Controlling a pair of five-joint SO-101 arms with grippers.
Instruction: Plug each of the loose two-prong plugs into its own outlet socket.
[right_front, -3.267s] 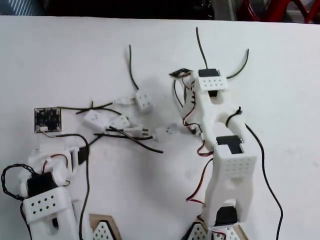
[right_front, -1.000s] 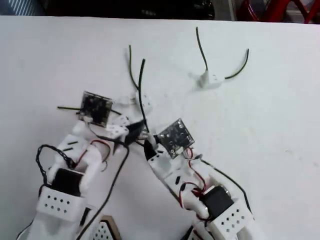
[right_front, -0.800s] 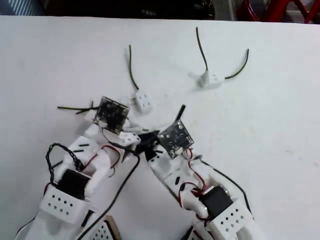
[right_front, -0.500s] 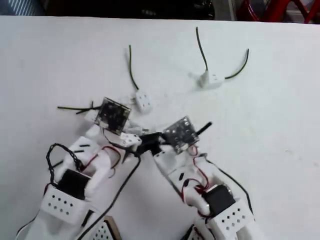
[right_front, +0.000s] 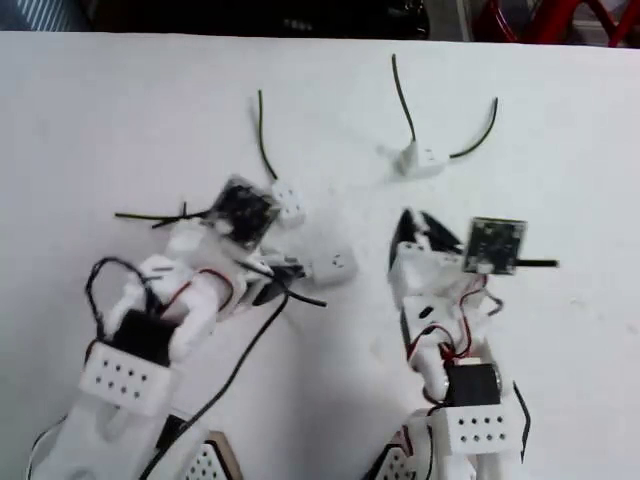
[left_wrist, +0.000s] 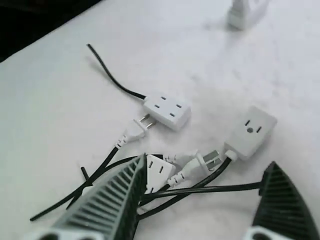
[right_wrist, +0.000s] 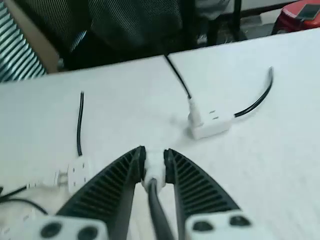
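Note:
My right gripper is shut on a white two-prong plug, its black cord trailing back toward the wrist. In the high view this gripper is held right of the pile. Ahead of it lies a white outlet with a plug in it. My left gripper stands open over tangled cords and two loose plugs. Beyond them lie a single-socket outlet and a multi-socket outlet, with another plug beside it. The high view shows the left gripper just left of the single-socket outlet.
The far outlet has two black cords curving away toward the back. A black cord runs back from the multi-socket outlet. Loose cords stick out left of the pile. Bare white table lies to the right.
My right arm swung right, away from the pile, carrying the plug and its cord. The left arm shifted slightly forward over the pile. The single-socket outlet now lies uncovered.

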